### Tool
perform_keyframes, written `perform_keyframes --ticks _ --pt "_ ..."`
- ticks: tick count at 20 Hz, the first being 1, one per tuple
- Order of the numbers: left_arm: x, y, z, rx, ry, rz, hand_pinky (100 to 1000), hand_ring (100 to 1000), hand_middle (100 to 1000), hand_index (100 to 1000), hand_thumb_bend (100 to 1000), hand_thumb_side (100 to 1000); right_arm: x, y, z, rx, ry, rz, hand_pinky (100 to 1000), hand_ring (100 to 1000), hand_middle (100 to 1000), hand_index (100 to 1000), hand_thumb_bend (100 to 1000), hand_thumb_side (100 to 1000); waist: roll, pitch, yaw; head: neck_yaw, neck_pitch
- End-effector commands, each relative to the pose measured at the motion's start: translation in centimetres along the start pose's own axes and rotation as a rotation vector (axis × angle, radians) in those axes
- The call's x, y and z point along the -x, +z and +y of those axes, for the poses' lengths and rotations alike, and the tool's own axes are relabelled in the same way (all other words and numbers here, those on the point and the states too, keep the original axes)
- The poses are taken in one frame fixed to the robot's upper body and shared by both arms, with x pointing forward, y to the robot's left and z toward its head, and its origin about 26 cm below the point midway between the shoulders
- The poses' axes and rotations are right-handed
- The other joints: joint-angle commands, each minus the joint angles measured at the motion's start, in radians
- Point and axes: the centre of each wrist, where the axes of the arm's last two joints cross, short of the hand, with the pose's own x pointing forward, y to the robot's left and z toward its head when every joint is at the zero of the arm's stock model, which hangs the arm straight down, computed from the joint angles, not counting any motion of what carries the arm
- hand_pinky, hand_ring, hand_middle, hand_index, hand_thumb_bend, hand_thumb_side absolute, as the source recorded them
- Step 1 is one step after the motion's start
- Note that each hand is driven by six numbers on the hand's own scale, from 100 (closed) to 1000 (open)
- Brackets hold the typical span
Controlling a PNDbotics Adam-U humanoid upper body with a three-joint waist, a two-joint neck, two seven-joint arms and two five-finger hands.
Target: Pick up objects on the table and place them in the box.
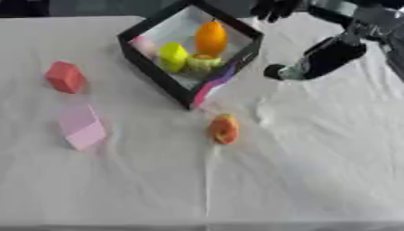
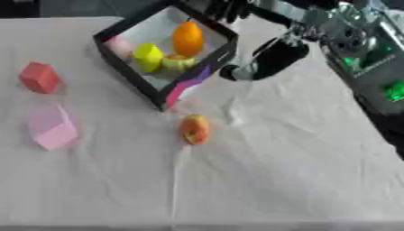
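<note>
The black-rimmed box (image 1: pixel 158 76) stands askew at the back middle of the table. It holds an orange fruit (image 1: pixel 211 38), a yellow piece (image 1: pixel 173 56), a yellow-green piece (image 1: pixel 204 62) and a pale pink piece (image 1: pixel 144 45). An orange-red fruit (image 1: pixel 224 129) lies on the cloth just in front of the box's near corner. A red block (image 1: pixel 65 77) and a pink block (image 1: pixel 81 127) sit at the left. My right hand (image 1: pixel 274 9) hangs above the box's far right edge, fingers relaxed and empty. My left hand is out of sight.
A black, silver-jointed part of my right arm (image 1: pixel 325 57) hangs high over the cloth just right of the box. White wrinkled cloth (image 1: pixel 315 171) covers the table to its front edge.
</note>
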Motion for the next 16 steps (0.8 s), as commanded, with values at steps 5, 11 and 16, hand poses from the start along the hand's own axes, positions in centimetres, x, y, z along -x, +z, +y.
perform_keyframes --ticks 5,11,16 --pt "-1.3 -0.5 0.5 -0.008 -0.015 -0.045 755 860 799 868 360 653 -0.6 -0.1 2.9 -0.119 0.011 0.034 735 722 698 794 515 114 0.004 -0.022 0.007 0.013 0.006" --pt "-1.3 -0.3 0.3 -0.014 -0.010 -0.048 755 861 802 869 362 651 -1.2 -0.6 5.4 -0.140 -0.022 0.083 721 706 677 775 499 100 0.002 -0.020 0.014 0.009 0.006" --pt "-1.2 0.0 0.0 -0.036 -0.008 -0.058 755 862 805 870 366 646 -1.6 -0.9 6.3 -0.120 -0.016 0.125 712 696 667 767 484 100 0.000 -0.017 0.018 0.005 0.005"
